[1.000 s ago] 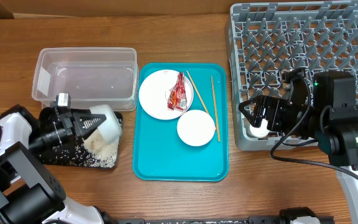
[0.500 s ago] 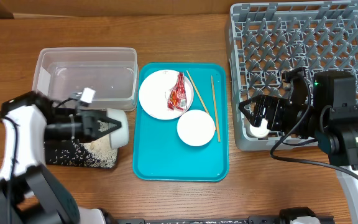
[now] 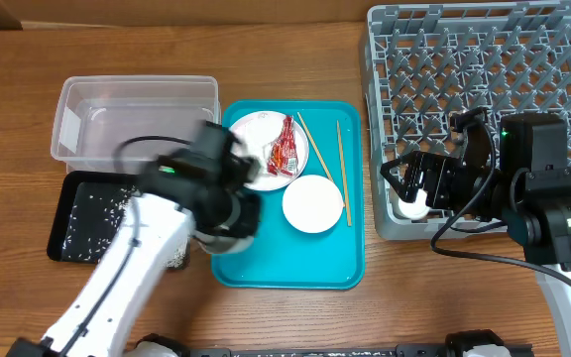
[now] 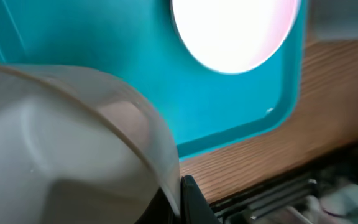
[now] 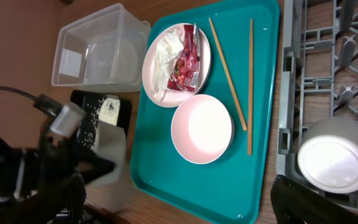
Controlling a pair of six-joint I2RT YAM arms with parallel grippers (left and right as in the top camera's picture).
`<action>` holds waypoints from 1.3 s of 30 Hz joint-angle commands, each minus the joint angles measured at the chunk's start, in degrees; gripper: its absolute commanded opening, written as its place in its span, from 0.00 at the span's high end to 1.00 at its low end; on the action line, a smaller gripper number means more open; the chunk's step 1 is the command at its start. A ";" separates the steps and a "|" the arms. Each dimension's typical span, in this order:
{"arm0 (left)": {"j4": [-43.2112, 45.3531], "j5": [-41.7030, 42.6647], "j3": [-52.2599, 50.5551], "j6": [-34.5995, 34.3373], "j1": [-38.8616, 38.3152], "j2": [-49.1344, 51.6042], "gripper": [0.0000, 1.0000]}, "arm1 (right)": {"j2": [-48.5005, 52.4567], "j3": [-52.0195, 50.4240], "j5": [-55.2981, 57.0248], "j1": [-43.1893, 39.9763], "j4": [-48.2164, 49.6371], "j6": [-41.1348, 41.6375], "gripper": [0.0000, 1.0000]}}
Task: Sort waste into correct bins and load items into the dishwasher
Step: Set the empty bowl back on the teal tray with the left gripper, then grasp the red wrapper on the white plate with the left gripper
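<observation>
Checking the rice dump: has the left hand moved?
Yes: the left hand, with its bowl, swung right from the black tray to the teal tray's left edge.

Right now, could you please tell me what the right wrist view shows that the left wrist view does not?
Only the right wrist view shows the plate carrying the wrapper and tissue, two chopsticks, the clear tub, the black tray with rice, and an upturned bowl in the rack. Only the left wrist view shows the table's front edge with dark hardware below. Both show the teal tray, the empty bowl on it, and the bowl the left arm holds.
</observation>
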 commanded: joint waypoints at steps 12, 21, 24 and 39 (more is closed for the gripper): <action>8.02 -13.64 -2.25 -18.25 -15.30 10.49 0.61 | -0.20 1.03 0.13 0.00 -0.11 -0.37 0.04; 13.57 -17.90 9.14 -7.41 -4.11 10.34 0.18 | -0.20 1.03 0.13 0.00 -0.04 -0.37 0.04; 21.33 -20.09 9.09 -2.60 -0.85 11.91 0.21 | -0.20 1.03 0.13 0.00 -0.07 -0.37 0.04; 41.70 -12.17 9.11 5.79 0.74 31.71 0.32 | -0.04 0.98 0.13 0.00 -0.96 -0.37 0.03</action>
